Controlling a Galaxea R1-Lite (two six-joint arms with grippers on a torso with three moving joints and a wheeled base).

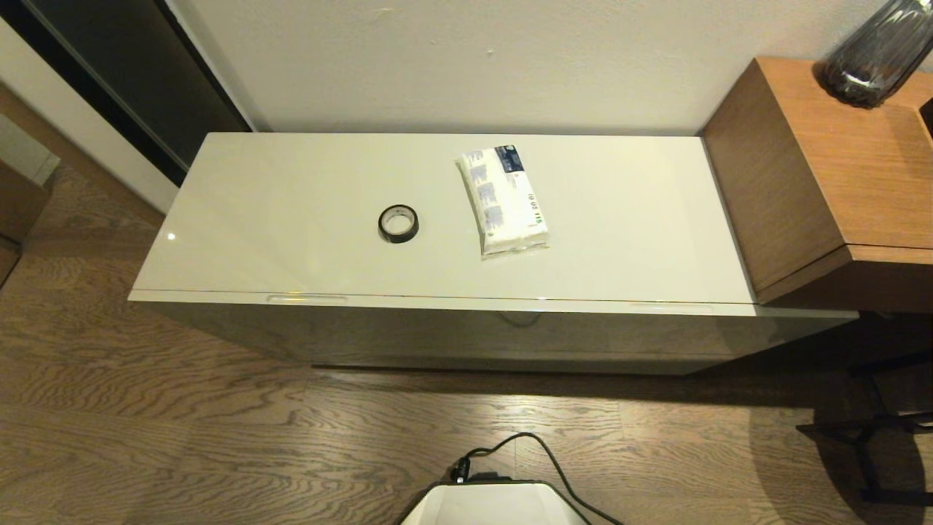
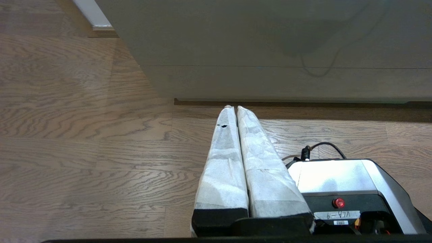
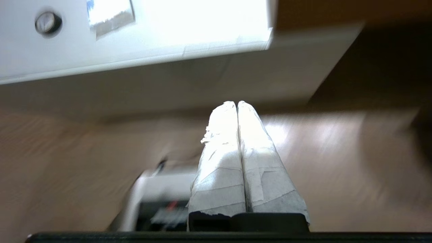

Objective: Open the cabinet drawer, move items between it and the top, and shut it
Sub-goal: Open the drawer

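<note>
drawer (image 1: 503, 328) shut, front flat under front edge of top (image 1: 291, 211). black tape roll (image 1: 399, 223) lies flat near middle of top, a bit toward front edge. white tissue pack (image 1: 504, 199) just beside it, toward brown side table (image 1: 824, 175) end, apart from roll. left end effector (image 2: 233, 111) low over wood floor (image 2: 84, 135), fingers pressed together, holding nothing. right end effector (image 3: 233, 106) same, near cabinet's front corner

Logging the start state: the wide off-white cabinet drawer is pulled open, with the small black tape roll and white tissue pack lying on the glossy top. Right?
Not quite. The head view shows the off-white cabinet drawer fully closed, flush under the glossy off-white top. The small black tape roll and white blue-printed tissue pack do lie there.
</note>
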